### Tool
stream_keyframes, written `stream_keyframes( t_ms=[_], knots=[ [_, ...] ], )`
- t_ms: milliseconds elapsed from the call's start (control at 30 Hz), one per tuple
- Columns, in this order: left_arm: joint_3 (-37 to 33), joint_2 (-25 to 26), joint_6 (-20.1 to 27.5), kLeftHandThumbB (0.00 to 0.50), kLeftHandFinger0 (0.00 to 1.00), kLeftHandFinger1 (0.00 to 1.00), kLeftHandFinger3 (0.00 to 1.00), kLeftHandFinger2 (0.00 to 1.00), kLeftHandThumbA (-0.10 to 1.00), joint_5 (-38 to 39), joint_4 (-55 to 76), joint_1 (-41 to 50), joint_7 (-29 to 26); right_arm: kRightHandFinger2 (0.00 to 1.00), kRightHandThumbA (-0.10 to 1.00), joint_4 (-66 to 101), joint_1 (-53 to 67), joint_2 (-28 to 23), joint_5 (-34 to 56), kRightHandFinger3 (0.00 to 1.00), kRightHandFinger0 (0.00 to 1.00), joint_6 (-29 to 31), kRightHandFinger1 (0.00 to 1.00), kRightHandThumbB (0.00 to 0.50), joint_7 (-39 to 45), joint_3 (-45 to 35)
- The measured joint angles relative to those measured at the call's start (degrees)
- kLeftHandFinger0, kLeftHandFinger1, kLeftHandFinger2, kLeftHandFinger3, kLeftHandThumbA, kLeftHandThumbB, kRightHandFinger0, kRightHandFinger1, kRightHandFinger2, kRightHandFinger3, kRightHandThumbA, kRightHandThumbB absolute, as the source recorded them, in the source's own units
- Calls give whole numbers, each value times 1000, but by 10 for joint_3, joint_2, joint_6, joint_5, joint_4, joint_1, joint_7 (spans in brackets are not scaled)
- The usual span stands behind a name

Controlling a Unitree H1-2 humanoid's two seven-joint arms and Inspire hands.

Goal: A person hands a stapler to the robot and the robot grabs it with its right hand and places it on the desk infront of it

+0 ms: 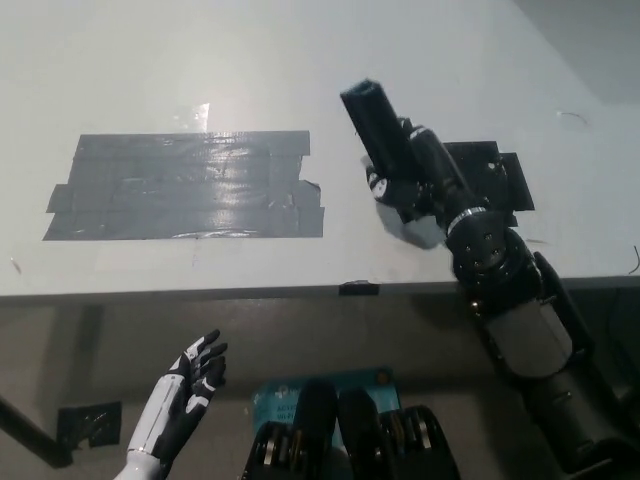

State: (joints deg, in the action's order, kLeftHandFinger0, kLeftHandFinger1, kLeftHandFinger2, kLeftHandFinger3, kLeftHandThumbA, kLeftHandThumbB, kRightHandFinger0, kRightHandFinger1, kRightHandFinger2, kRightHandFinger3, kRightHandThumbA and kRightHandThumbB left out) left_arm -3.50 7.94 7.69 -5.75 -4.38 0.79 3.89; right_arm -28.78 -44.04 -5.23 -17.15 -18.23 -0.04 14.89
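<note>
Stapler in the black hand, above the desk

The right hand (pixel 420 185) has its fingers wrapped round the stapler (pixel 378 122), just right of the grey tape patch (pixel 185 186). Its long axis tilts up and away from the desk (pixel 150 60) edge. The left hand (pixel 190 385) idles below that edge, fingers spread.

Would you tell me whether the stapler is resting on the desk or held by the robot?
Held: the right hand is closed around the stapler. Whether it touches the desk cannot be told.
</note>
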Motion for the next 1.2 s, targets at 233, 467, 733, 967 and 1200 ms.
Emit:
stream_keyframes(
  t_ms=[233,467,733,967,1200],
  knots=[
    [-1,1,-5,426,824,873,903,869,807,-7,0,-3,0,869,-100,-44,-7,-27,-15,902,3,3,473,152,21,35],
    [0,1,-7,422,816,863,893,859,797,-8,0,-4,0,1000,348,-45,-16,-49,-25,1000,834,3,1000,255,48,57],
    [0,1,-10,430,811,863,892,859,778,-8,0,-7,0,1000,733,-18,-25,-82,-20,1000,1000,-7,1000,442,135,87],
    [-1,1,-16,409,753,836,872,846,766,-8,0,-16,0,1000,850,-14,-41,-101,-10,1000,1000,-5,1000,496,200,94],
    [-1,1,-15,417,730,822,859,842,769,-7,-1,-20,2,1000,945,-11,-43,-108,-5,1000,1000,18,1000,500,216,68]
  ],
)
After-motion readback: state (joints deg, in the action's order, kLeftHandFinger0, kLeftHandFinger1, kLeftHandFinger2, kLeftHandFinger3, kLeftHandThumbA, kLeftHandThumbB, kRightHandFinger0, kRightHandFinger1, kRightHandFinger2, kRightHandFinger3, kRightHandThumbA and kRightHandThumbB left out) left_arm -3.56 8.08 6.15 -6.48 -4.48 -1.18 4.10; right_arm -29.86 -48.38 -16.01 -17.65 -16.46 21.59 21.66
